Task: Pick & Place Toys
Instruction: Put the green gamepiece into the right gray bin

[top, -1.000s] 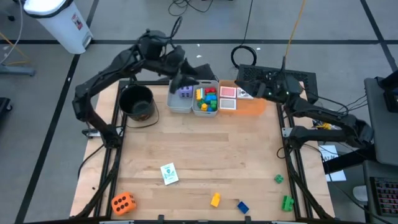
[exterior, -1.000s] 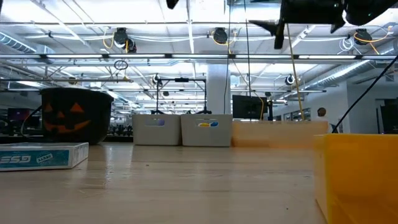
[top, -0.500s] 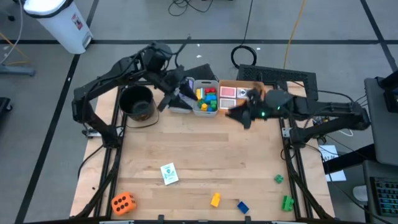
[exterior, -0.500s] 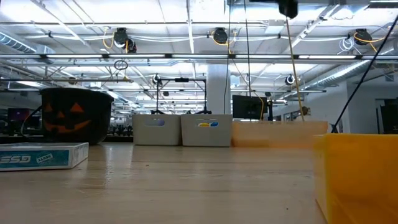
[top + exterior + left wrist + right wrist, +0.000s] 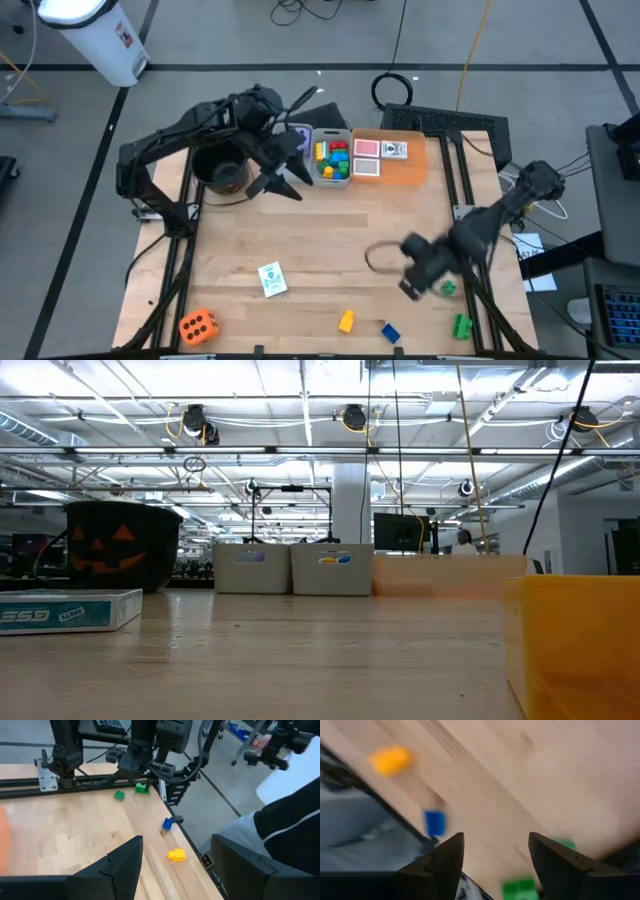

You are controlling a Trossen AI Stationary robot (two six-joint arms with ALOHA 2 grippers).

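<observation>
Low view: card box (image 5: 68,610) on worktop (image 5: 330,240) reads "ESD", mirrored. Right claw (image 5: 412,285), fingers apart w/ nothing between, hangs over worktop's front right, just beside small green brick (image 5: 448,288); yellow brick (image 5: 346,321) and blue brick (image 5: 390,331) lie nearer front edge. Left claw (image 5: 285,183), fingers apart and empty, sits by the grey bins (image 5: 312,174) at the back.

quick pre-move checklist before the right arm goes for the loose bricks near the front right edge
1. Right gripper open with nothing between the fingers: ok.
2. Small green plastic brick lies free beside it: ok.
3. Larger green brick at the table's corner, unobstructed: ok.
4. Blue brick and yellow brick apart from each other: ok.
5. Left gripper open, away by the grey plastic bins: ok.
6. Right gripper's height above the table: cannot tell.
</observation>
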